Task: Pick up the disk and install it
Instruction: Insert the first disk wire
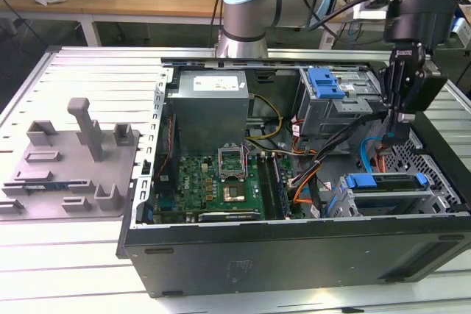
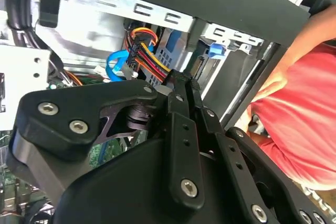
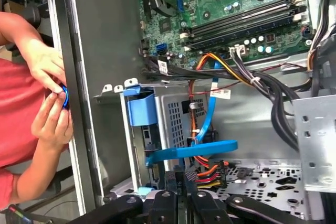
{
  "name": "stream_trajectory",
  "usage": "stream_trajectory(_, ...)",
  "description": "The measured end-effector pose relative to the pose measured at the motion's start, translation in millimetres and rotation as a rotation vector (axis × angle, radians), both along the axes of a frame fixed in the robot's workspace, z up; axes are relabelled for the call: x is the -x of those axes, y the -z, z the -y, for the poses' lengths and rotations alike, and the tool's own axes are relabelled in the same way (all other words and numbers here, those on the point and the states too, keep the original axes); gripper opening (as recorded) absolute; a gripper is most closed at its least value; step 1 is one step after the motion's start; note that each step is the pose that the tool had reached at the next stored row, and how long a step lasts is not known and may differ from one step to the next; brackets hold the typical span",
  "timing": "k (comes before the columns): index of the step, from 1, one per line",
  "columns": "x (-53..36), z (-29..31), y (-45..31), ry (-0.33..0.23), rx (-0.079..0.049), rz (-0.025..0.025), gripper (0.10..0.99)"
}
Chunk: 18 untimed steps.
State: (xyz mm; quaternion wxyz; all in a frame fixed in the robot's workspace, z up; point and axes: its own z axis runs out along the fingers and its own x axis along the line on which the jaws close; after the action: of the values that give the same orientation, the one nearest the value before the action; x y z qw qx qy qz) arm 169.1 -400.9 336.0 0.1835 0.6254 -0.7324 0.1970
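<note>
At the exterior view's left a grey plastic fixture (image 1: 73,163) rests on the ribbed metal tabletop (image 1: 88,71), an open black computer case (image 1: 294,251) lies at centre, the silver blue-framed disk (image 1: 386,190) sits in its lower-right bay, and the black claw (image 1: 399,124) hangs just above, fingers narrowed together on a cable.

Work table (image 1: 88,71), exterior view: a pale metal top made of parallel ribbed slats. Two items rest directly on it.

(a) Grey fixture plate (image 1: 70,163), on the exterior view's left. It lies flat and carries several raised blocks and one tall upright post.

(b) Black computer case (image 1: 294,255), lying on its side with the open side upward. It sits just beside the plate and occupies the middle of the table and the exterior view's right.
</note>
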Motion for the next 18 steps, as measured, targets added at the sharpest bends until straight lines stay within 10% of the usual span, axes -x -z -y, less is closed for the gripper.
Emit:
stream_trajectory(3,0.0,8.2,-1.6,0.000,-0.027,0.0000,0.165)
stream_trajectory(7,0.1,21.1,-3.1,0.000,-0.092,0.0000,0.165)
stream_trajectory(15,4.2,40.5,-6.2,-0.015,-0.104,-0.0004,0.165)
stream_trajectory(18,5.2,42.5,-9.9,-0.031,-0.128,-0.0006,0.165)
